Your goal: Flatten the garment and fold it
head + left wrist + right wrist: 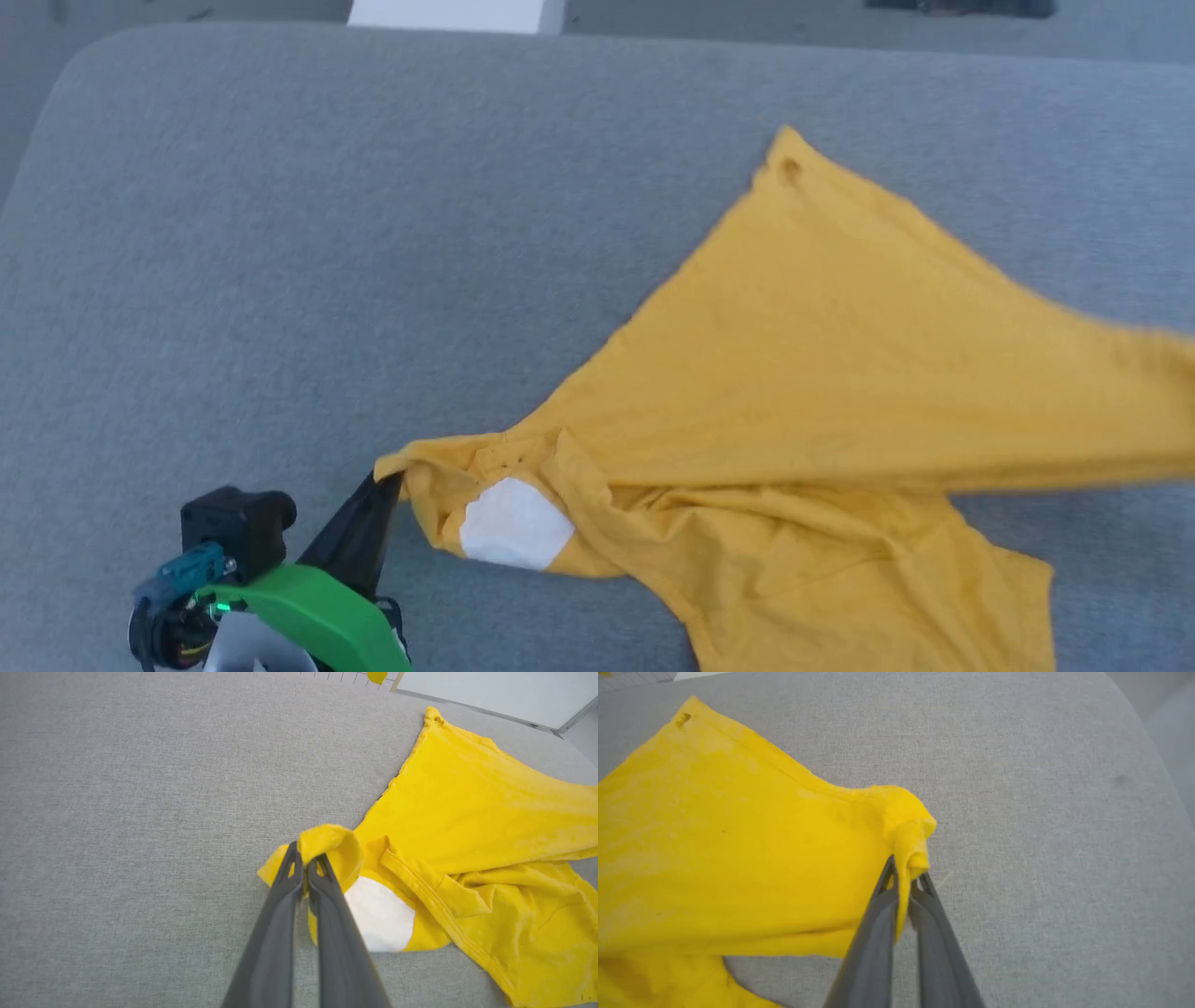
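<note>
The garment (822, 373), a bright yellow T-shirt with a white patch (515, 525), lies rumpled on the grey surface, stretched from lower left to the right edge of the head view. My left gripper (387, 485) is shut on its left corner, and the left wrist view shows the cloth (327, 842) pinched between the dark fingers (306, 868). In the right wrist view my right gripper (906, 877) is shut on another bunched corner of the garment (738, 849), lifted off the surface.
A grey padded surface (327, 261) with rounded corners carries the garment. A white object (448, 14) stands beyond its far edge. Bare grey fabric lies to the left and behind the shirt.
</note>
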`<state>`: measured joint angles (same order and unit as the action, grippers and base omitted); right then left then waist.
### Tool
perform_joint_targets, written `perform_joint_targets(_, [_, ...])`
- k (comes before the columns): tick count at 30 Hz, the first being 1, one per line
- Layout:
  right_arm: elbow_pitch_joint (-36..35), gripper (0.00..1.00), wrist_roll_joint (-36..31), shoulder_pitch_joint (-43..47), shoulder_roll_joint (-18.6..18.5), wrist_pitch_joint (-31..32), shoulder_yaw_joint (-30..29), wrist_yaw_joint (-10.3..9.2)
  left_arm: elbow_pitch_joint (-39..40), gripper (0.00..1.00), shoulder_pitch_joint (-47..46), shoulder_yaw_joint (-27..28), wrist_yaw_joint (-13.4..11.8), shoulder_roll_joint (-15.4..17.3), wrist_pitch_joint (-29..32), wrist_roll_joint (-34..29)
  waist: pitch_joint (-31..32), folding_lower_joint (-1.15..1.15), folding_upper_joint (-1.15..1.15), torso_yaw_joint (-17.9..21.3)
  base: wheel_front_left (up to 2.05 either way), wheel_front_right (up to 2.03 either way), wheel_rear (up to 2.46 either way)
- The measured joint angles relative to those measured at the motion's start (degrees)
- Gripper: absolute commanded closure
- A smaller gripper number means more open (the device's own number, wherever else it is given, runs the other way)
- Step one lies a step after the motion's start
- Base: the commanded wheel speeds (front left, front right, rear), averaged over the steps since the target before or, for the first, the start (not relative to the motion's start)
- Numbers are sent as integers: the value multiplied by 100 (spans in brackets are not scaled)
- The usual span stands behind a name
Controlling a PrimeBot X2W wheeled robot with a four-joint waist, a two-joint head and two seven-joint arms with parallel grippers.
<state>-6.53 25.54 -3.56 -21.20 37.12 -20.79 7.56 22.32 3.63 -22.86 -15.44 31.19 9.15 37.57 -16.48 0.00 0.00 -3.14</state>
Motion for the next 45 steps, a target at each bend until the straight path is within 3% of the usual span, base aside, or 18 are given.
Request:
perform_joint_targets(5, [-664, 100, -89, 1495, 899, -82, -241, 0, -134, 100, 172, 27, -26, -1, -127, 33, 285, 0, 0, 325, 0, 0, 0])
perform_joint_targets(9, [-731, 100, -155, 2324, 1579, -343, -94, 0, -182, 100, 288, 36, -51, -7, -193, 40, 446, 0, 0, 532, 0, 0, 0])
perform_joint_targets(15, [-151, 100, -188, 2552, 1770, -824, 203, 0, -211, 100, 343, 38, -75, -25, -224, 80, 593, 0, 0, 710, 0, 0, 0])
perform_joint_targets(16, [-85, 94, -196, 2526, 1784, -896, 207, 0, -214, 100, 343, 37, -75, -30, -224, 85, 612, 0, 0, 721, 0, 0, 0])
perform_joint_targets(17, [-64, 9, -214, 2496, 1785, -949, 210, 0, -218, 100, 343, 33, -75, -36, -224, 86, 630, 0, 0, 724, 0, 0, 0])
perform_joint_targets(18, [-74, 0, -213, 2446, 1772, -969, 194, 0, -221, 100, 343, 33, -75, -43, -224, 86, 643, 0, 0, 718, 0, 0, 0])
perform_joint_targets(20, [-199, 0, -174, 2303, 1662, -1007, 162, 0, -221, 100, 342, 33, -75, -47, -224, 86, 656, 0, 0, 689, 0, 0, 0])
perform_joint_targets(23, [-641, 0, -70, 1959, 1202, -835, 140, 0, -204, 100, 341, 27, -75, -52, -225, 87, 652, 0, 0, 613, 0, 0, 0])
perform_joint_targets(28, [-1334, 0, 69, 897, 198, -183, 166, 0, -137, 100, 289, -1, -74, -78, -266, 83, 517, 0, 0, 468, 0, 0, 0])
perform_joint_targets(34, [-1042, 0, 115, -801, -735, 430, 805, 0, -92, 100, -94, -86, -5, -169, -328, -19, 143, 0, 0, 271, 0, 0, 0])
perform_joint_targets(39, [-134, 0, 116, -1963, -775, 789, 1455, 0, -52, 100, -482, -270, 83, -319, -374, -147, -269, 0, 0, 25, 0, 0, 0])
perform_joint_targets(45, [746, 0, -87, -2538, -749, 1078, 1908, 0, -32, 100, -693, -421, 122, -443, -369, -291, -652, 0, 0, -376, 0, 0, 0])
